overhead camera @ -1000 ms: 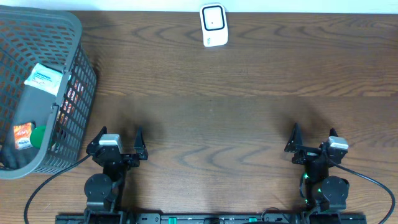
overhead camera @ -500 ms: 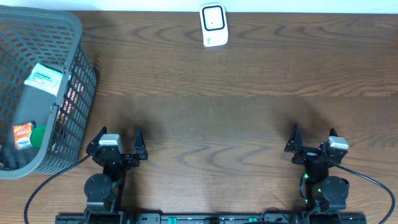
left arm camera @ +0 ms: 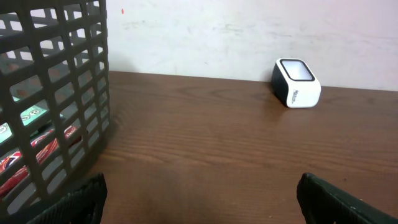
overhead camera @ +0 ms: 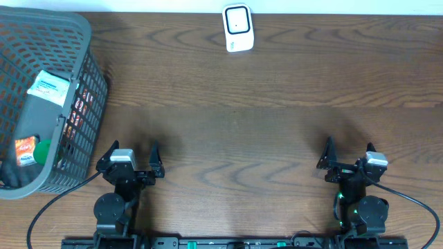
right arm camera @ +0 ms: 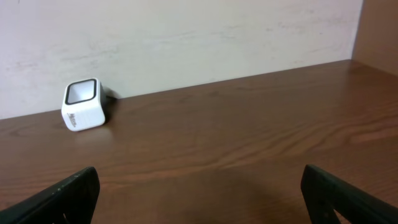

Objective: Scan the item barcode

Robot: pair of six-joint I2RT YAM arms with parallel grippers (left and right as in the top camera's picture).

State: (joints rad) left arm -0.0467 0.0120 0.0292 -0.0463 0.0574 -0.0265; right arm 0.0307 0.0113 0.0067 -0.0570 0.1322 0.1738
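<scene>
Several packaged items (overhead camera: 43,117) lie in a grey mesh basket (overhead camera: 86,34) at the table's left; through its wall the left wrist view shows red and green packets (left arm camera: 37,146). A white barcode scanner (overhead camera: 237,28) with a dark window stands at the far edge, middle; it also shows in the left wrist view (left arm camera: 296,83) and right wrist view (right arm camera: 84,104). My left gripper (overhead camera: 131,155) rests open near the front edge, right of the basket, holding nothing. My right gripper (overhead camera: 347,153) rests open at the front right, also holding nothing.
The brown wooden table (overhead camera: 263,111) stretches between the grippers and the scanner. A pale wall (right arm camera: 186,31) rises behind the far edge. The basket wall (left arm camera: 56,93) stands close on the left of my left gripper.
</scene>
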